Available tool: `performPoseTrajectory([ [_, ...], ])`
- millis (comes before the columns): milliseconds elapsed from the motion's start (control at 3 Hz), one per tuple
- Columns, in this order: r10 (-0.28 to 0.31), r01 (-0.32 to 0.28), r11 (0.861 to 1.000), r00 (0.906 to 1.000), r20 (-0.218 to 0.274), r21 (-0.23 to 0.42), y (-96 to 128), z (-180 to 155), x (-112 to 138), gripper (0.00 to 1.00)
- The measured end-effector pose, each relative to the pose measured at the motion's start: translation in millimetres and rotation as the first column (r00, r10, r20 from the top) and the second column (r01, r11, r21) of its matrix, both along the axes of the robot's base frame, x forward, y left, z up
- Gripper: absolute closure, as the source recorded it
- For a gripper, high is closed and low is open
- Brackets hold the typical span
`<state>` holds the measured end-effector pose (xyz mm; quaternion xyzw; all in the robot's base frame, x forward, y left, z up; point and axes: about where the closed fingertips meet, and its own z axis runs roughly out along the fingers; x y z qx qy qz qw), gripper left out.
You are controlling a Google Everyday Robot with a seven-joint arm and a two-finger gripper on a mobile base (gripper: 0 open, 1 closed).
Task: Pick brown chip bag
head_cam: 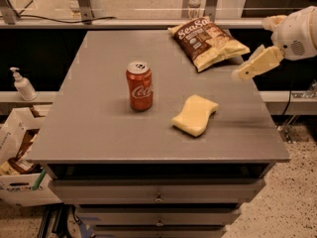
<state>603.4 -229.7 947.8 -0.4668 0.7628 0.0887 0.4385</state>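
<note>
table [99, 133] grey, drawers below | yellow sponge [195, 114] flat, front-right part | red soda can [139, 86] upright, left of sponge | gripper [240, 73] over right table edge, near the bag, carrying nothing, its opening I cannot tell | brown chip bag [208, 41] lying flat at far-right corner

Brown chip bag [208, 41]: dark brown upper part, pale yellow lower part, white script lettering. Can [139, 86]: red, white script, silver top. Sponge [195, 114]: plain pale yellow, no pattern. Table [99, 128]: uniform grey. Gripper [239, 76]: cream, over the table's right edge, near the bag. Pump bottle [22, 85]: white.
</note>
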Motion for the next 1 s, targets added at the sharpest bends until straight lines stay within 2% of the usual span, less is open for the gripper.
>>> performPoseTrajectory([
  [667, -0.057, 0.054, 0.995, 0.9974, 0.044, 0.079, 3.5, -12.6, 52.7, 0.0],
  [1000, -0.07, 0.066, 0.993, 0.9969, 0.038, 0.098, 3.4, -23.6, 77.3, 0.0],
])
